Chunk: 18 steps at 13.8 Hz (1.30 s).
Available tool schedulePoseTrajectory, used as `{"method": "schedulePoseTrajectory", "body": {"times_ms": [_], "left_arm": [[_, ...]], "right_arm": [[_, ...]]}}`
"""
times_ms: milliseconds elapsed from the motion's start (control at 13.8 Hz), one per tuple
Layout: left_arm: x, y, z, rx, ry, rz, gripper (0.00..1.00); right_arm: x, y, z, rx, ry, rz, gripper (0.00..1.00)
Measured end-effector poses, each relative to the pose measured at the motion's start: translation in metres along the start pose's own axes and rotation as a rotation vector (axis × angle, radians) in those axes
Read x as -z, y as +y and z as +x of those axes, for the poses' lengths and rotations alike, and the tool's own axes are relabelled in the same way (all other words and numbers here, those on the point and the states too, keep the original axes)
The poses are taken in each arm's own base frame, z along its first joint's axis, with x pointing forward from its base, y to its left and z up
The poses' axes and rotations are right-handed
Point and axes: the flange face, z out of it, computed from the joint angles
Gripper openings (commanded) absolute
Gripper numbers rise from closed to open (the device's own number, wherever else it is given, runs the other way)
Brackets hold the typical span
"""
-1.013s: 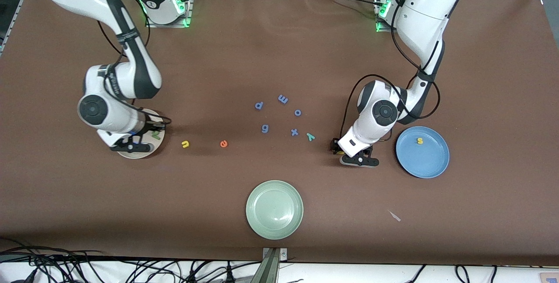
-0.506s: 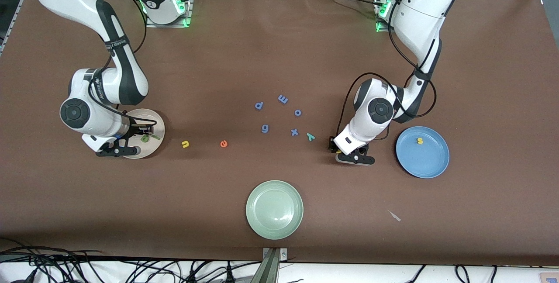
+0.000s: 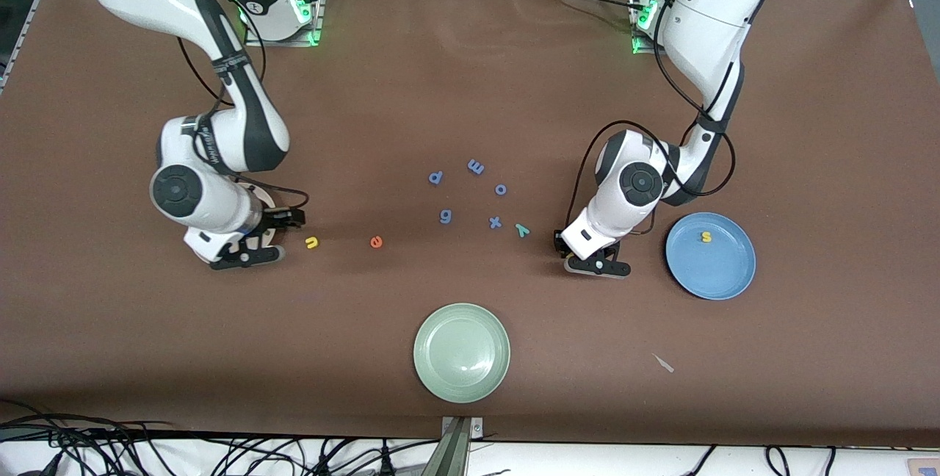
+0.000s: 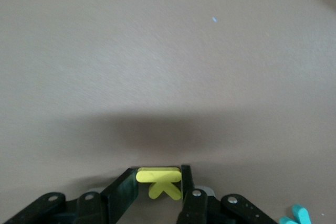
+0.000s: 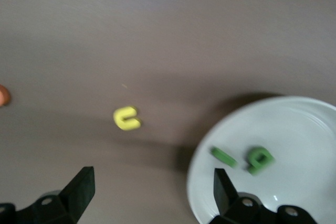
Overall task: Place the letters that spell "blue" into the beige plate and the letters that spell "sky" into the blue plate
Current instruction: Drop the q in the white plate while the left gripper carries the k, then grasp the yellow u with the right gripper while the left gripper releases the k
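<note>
The yellow k (image 4: 160, 182) is pinched between the closed-in fingers of the left gripper (image 3: 596, 264) low at the table, beside the blue plate (image 3: 727, 278) where the yellow s (image 3: 706, 236) already lies, presumably for carrying there. The right gripper (image 5: 152, 192) is spread wide over the edge of the beige plate (image 5: 294, 129), in which the green l (image 5: 223, 157) and green b (image 5: 260, 158) rest. The yellow u (image 3: 312, 242) lies just beside it, likely the next pick.

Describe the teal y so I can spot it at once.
Start at the blue plate, then move toward the table's middle, past the left gripper. The teal y lies beside the blue x, the cluster's only teal letter.
</note>
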Motion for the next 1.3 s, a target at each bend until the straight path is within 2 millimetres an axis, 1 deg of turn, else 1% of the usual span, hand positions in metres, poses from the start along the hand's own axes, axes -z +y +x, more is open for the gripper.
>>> {"method": "schedulePoseTrajectory", "body": {"times_ms": [72,145,289,362,434,506,579,651,724,796,868,1013,1158,1230,1302], "left_arm": [[0.009,-0.016,0.007,-0.02,0.01,0.004,0.0],[0.02,-0.039,0.014,-0.044,0.016,0.009,0.0],[0.045,-0.104,0.025,-0.093,0.02,0.022,0.0],[0.057,-0.139,0.026,-0.118,0.021,0.03,0.0],[0.066,-0.172,0.025,-0.137,0.019,0.036,0.0],[0.072,-0.198,0.022,-0.15,0.014,0.042,0.0],[0.074,-0.219,0.017,-0.157,0.004,0.046,0.0],[0.072,-0.233,0.01,-0.158,-0.012,0.049,0.02],[0.066,-0.242,0.003,-0.15,-0.029,0.05,0.28],[0.06,-0.245,-0.004,-0.144,-0.048,0.049,0.57],[0.054,-0.245,-0.01,-0.143,-0.061,0.046,0.65],[0.053,-0.241,-0.011,-0.148,-0.063,0.044,0.68],[0.056,-0.227,-0.007,-0.145,-0.051,0.026,0.69],[0.056,-0.213,-0.006,-0.137,-0.043,0.003,0.68],[0.057,-0.195,-0.005,-0.132,-0.036,-0.022,0.68]], "right_arm": [[-0.008,-0.005,0.003,0.006,0.013,0.0,1.0],[-0.015,-0.006,0.004,0.009,0.019,-0.001,1.0],[-0.026,-0.008,0.005,0.012,0.017,-0.002,1.0],[-0.031,-0.01,0.006,0.014,0.023,-0.003,1.0],[-0.036,-0.012,0.007,0.018,0.029,-0.003,1.0],[-0.04,-0.015,0.008,0.022,0.032,-0.004,1.0],[-0.043,-0.017,0.008,0.025,0.035,-0.004,1.0],[-0.046,-0.018,0.009,0.027,0.038,-0.004,1.0],[-0.05,-0.019,0.009,0.029,0.04,-0.004,1.0],[-0.053,-0.019,0.009,0.029,0.04,-0.004,1.0],[-0.055,-0.02,0.009,0.03,0.037,-0.004,0.99],[-0.063,-0.025,0.008,0.037,0.025,-0.001,0.93],[-0.071,-0.032,0.007,0.043,0.02,0.007,0.83],[-0.073,-0.034,0.006,0.045,0.017,0.008,0.75],[-0.074,-0.035,0.006,0.046,0.015,0.009,0.62]]}}
